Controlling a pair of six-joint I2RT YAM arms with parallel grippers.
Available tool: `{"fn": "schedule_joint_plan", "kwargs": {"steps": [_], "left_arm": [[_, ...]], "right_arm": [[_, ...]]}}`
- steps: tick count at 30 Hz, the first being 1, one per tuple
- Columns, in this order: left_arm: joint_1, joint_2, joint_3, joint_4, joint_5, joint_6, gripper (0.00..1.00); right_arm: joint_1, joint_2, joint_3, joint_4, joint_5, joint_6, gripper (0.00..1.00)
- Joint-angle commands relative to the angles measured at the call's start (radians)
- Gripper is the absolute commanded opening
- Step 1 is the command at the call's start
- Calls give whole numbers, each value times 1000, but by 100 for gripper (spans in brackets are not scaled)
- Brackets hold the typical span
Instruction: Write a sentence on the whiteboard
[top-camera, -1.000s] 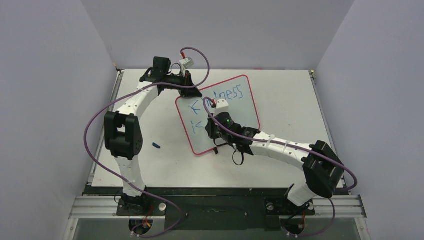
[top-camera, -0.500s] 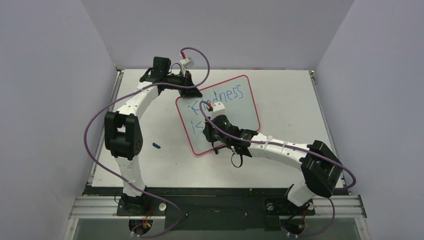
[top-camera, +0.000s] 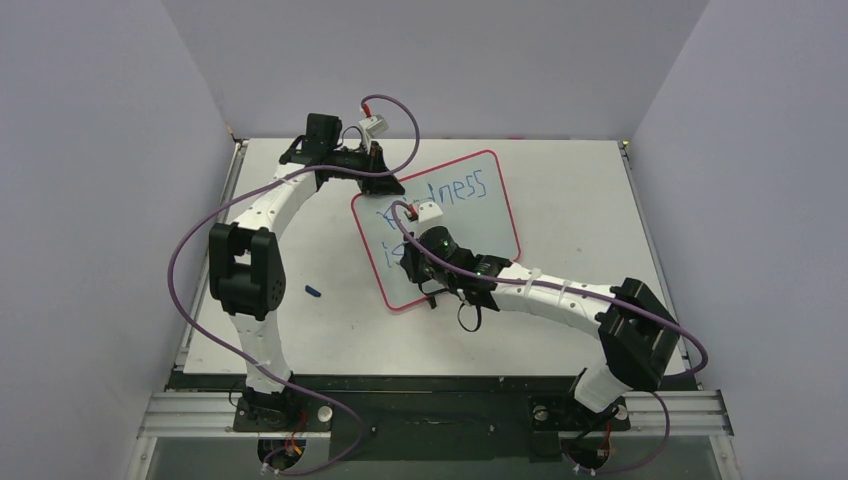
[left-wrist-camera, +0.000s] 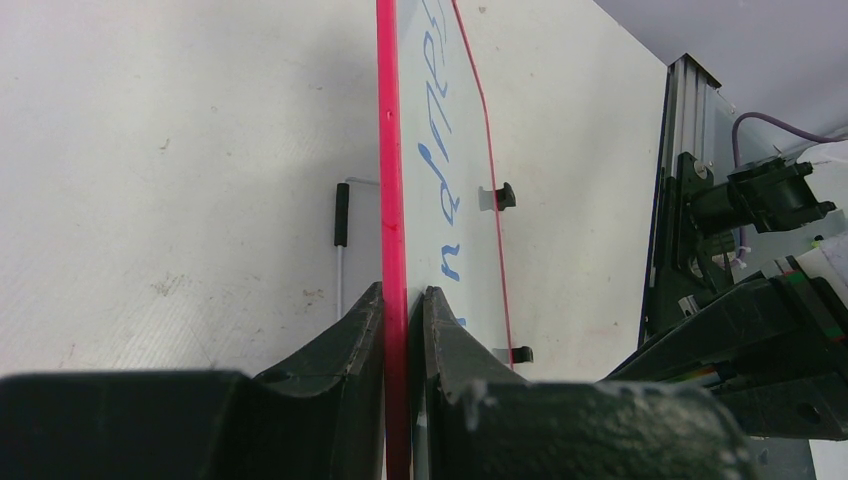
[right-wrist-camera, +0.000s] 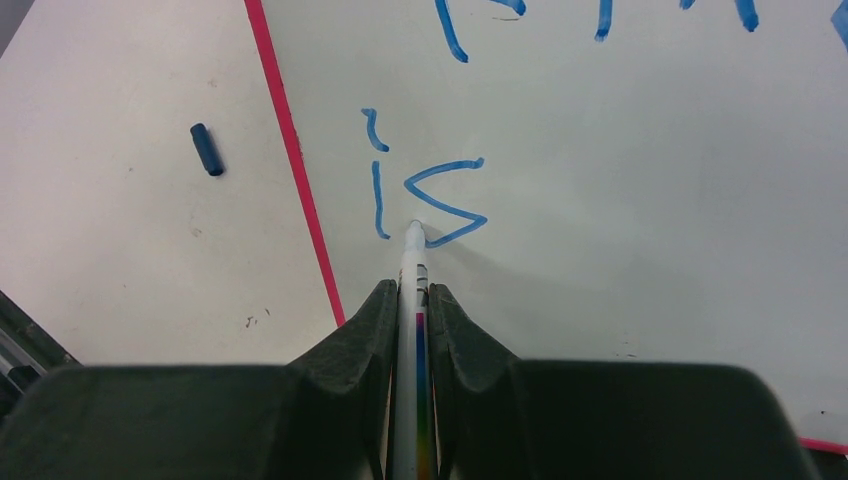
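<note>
The whiteboard (top-camera: 490, 225) stands tilted on the table (top-camera: 570, 200), with the left gripper (left-wrist-camera: 405, 300) clamped on its red rim. The right gripper (right-wrist-camera: 412, 300) is closed tight on a marker (right-wrist-camera: 412, 270), its tip touching the sentence (right-wrist-camera: 445, 200) at the blue "is".

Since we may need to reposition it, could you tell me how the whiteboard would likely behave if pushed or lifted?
Probably stiff: the whiteboard shows a red edge running straight out from the left gripper clamping it. Likely light, since it looks thin edge-on. On the smooth table, a push would probably slide it rather than tip it.
</note>
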Motion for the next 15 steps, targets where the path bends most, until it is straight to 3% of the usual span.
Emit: {"fn": "schedule_joint_plan", "kwargs": {"steps": [1, 9, 15], "left_arm": [[-12, -16, -3, 30, 18, 78, 0], [-13, -19, -4, 30, 16, 78, 0], [-14, -20, -4, 31, 14, 78, 0]], "right_arm": [[-7, -60, 17, 50, -6, -32, 0], [-99, -216, -82, 108, -35, -24, 0], [-166, -244, -126, 85, -31, -47, 0]]}}
